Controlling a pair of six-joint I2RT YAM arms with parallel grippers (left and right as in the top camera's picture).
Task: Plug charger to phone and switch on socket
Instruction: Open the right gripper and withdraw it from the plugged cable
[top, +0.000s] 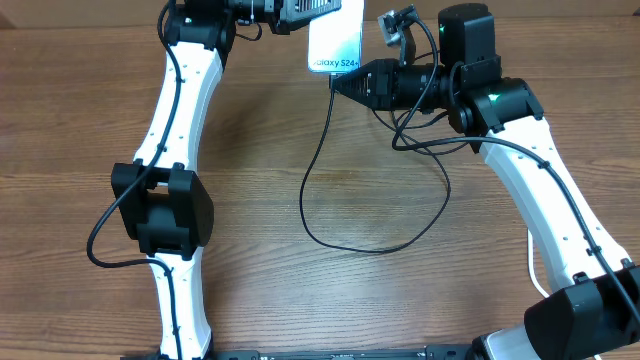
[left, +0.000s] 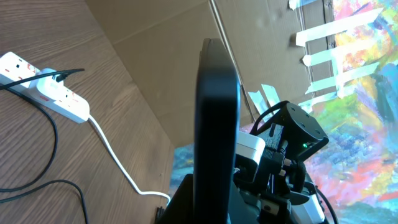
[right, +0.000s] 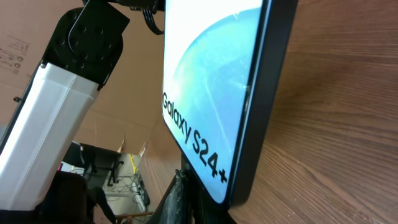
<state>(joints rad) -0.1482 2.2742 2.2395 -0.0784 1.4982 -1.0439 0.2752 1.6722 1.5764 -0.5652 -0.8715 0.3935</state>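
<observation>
Up at top centre, the left gripper (top: 312, 10) clamps the slim blue-screened smartphone (top: 336, 42) — the right gripper (top: 337, 84), pinched on the thin black charger cable (top: 309, 205), sits just below it.

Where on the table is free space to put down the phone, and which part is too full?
Bare wood lies between the left arm and the charger loop, and below that loop towards the near edge. It is crowded at the top, where the left gripper and the right gripper meet at the phone.
</observation>
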